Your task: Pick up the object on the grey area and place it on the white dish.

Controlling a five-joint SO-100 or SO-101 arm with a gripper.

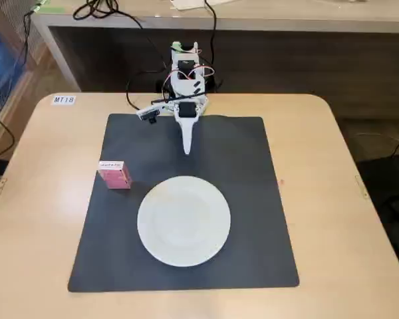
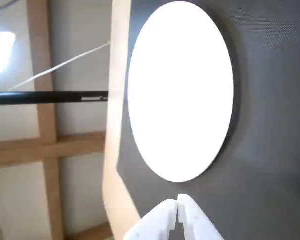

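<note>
In the fixed view the pink-red box (image 1: 114, 174) stands on the left edge of the dark grey mat (image 1: 253, 199), well apart from the fingers (image 1: 187, 151), which are pressed together and point down over the mat's far middle. Open mat lies between them. The white dish (image 1: 183, 220) sits mid-mat, just right of the box, on the tan bench (image 1: 346, 219). In the wrist view the dish (image 2: 180, 90) fills only part of the frame beyond the closed fingers (image 2: 178, 204)
</note>
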